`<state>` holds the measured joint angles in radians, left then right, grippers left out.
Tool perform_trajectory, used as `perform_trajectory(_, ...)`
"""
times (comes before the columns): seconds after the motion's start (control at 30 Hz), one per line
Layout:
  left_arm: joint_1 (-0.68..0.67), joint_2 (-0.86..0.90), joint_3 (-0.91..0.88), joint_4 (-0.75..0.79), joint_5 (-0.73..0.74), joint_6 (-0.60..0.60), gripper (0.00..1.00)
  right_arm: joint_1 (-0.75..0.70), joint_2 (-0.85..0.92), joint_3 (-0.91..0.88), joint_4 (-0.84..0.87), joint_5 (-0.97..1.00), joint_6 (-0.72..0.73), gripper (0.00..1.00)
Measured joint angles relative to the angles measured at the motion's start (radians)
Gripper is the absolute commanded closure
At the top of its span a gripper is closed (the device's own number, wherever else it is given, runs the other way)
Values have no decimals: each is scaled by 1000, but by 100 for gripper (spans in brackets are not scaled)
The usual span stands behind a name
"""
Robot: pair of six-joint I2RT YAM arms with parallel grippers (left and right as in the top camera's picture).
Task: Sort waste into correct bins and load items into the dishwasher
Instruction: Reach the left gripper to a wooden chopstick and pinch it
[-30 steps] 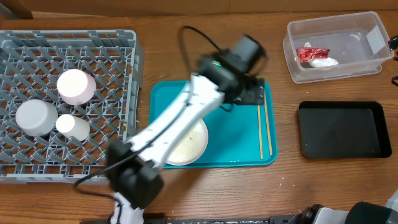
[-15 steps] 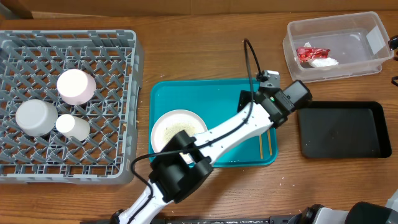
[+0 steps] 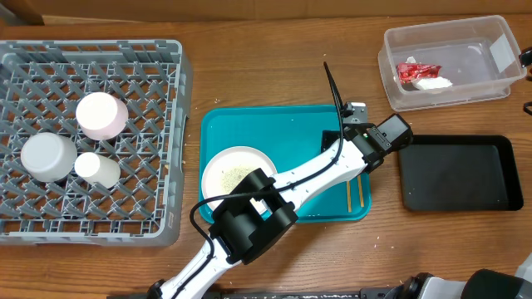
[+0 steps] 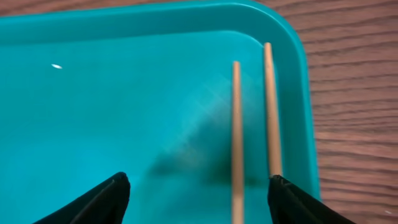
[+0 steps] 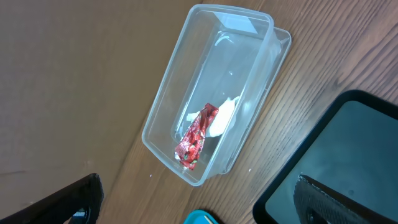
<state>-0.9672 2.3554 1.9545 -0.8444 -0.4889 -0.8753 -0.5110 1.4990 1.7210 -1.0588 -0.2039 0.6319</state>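
Two wooden chopsticks (image 4: 236, 137) lie side by side along the right edge of the teal tray (image 4: 124, 93). My left gripper (image 4: 197, 190) hangs open just above them. One stick lies between its fingers and the other sits at the right fingertip (image 4: 280, 190). From overhead the left gripper (image 3: 355, 144) covers the chopsticks' (image 3: 349, 198) far ends. A white plate (image 3: 237, 170) with crumbs rests on the tray's left half. My right gripper (image 5: 198, 186) is open and empty, high over the clear tub (image 5: 211, 93), which holds the red wrapper (image 5: 196, 137) and the tissue (image 5: 221, 118).
The grey dish rack (image 3: 91, 58) at the left holds three white round dishes (image 3: 101, 115). A black tray (image 3: 457, 173) lies right of the teal tray (image 3: 283, 124), below the clear tub (image 3: 445, 62). The left arm (image 3: 291, 187) crosses the teal tray diagonally.
The left arm came down over the tray's right side, uncovering more of the plate. It now sits over the chopsticks, and its jaws have narrowed somewhat. The right gripper stayed put.
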Motion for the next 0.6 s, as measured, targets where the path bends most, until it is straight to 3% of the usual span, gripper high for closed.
perform_trajectory(0.1, 0, 10, 0, 5, 26, -17, 30, 0, 0, 0, 0, 0, 0, 0)
perform_trajectory(0.23, 0, 51, 0, 7, 50, -35, 39, 0, 0, 0, 0, 0, 0, 0)
perform_trajectory(0.43, 0, 69, 5, 23, 68, -56, 64, 0, 0, 0, 0, 1, 0, 0)
perform_trajectory(0.5, 0, 69, 5, 23, 70, -59, 77, 0, 0, 0, 0, 2, 0, 0)
perform_trajectory(0.57, 0, 69, 5, 23, 71, -68, 96, 0, 0, 0, 0, 1, 0, 0)
perform_trajectory(0.6, 0, 69, 5, 22, 71, -63, 96, 0, 0, 0, 0, 1, 0, 0)
